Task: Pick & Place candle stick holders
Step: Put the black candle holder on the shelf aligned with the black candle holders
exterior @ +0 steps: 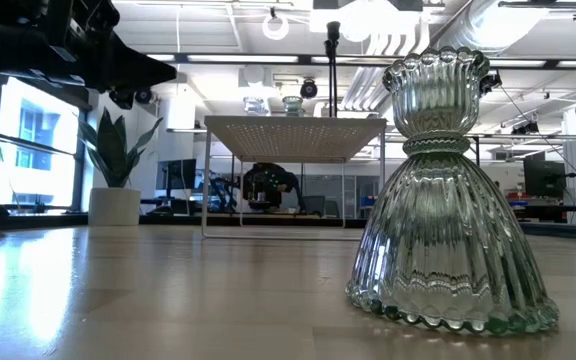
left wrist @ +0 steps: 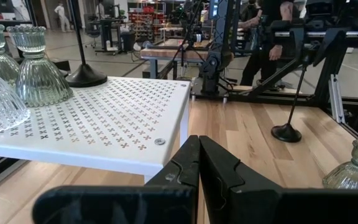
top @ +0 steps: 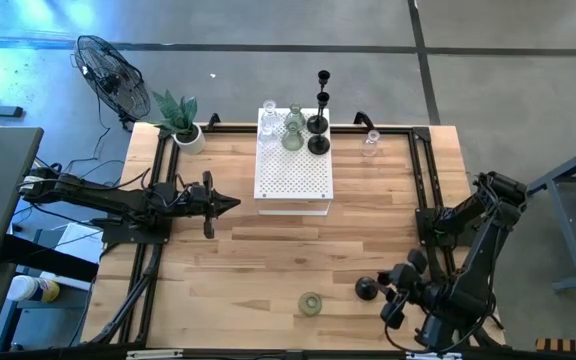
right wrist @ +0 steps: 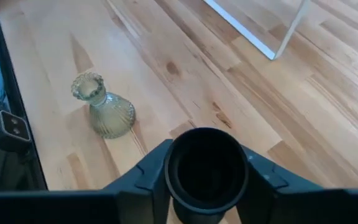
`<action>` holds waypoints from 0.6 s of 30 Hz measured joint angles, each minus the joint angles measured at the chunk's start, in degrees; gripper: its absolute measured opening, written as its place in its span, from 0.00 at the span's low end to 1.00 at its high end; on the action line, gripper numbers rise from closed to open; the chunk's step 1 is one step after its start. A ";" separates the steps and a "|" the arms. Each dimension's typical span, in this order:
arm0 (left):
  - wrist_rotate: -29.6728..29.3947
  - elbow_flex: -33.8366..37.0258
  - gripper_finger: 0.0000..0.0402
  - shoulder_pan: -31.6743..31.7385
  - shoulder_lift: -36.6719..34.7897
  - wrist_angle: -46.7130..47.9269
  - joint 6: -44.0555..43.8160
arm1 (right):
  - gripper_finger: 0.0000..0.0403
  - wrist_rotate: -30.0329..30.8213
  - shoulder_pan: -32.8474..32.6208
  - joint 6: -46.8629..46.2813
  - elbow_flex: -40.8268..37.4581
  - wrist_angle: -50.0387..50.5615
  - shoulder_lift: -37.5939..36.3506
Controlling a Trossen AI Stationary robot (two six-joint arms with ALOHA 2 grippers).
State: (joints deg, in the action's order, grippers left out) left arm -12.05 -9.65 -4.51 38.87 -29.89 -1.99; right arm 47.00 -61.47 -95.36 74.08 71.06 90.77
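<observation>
High view shows about five candle stick holders gathered on the white perforated box (top: 293, 170), while the right gripper (top: 393, 293), jaws clamped on a black holder (top: 366, 288), and a greenish glass holder (top: 310, 303) lie well short of it.

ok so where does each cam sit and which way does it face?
High: overhead, straight down on the table; both arms show, left gripper and right gripper.
Low: at table-top height, level across to the glass holder and white box; an arm shows top left.
Left wrist: forward past its shut gripper, toward the white box.
Right wrist: down at the table past its gripper, shut on a black holder.
Shared: all four see the glass holder.
</observation>
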 joint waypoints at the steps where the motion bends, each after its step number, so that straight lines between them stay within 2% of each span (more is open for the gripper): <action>1: 0.02 0.00 0.00 0.00 0.00 0.00 -0.01 | 0.30 0.01 0.01 0.68 0.00 -0.50 -0.14; 7: 0.00 0.02 0.00 0.00 0.00 0.36 0.03 | 0.29 4.05 1.26 5.39 0.08 -4.57 -3.93; 10: 0.00 0.02 0.00 0.00 0.00 0.42 0.04 | 0.31 4.64 4.89 13.00 0.11 -8.96 -6.60; 14: -0.01 0.02 0.00 0.00 0.00 0.42 0.17 | 0.30 2.36 14.55 31.77 0.11 -20.30 -11.19; 18: -0.28 0.02 0.00 0.00 0.00 0.40 0.51 | 0.30 -6.17 26.95 55.36 0.11 -38.34 -15.70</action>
State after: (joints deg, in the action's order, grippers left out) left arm -12.33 -9.63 -4.51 38.87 -29.49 -1.48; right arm 40.83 -34.52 -39.99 74.19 32.72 75.07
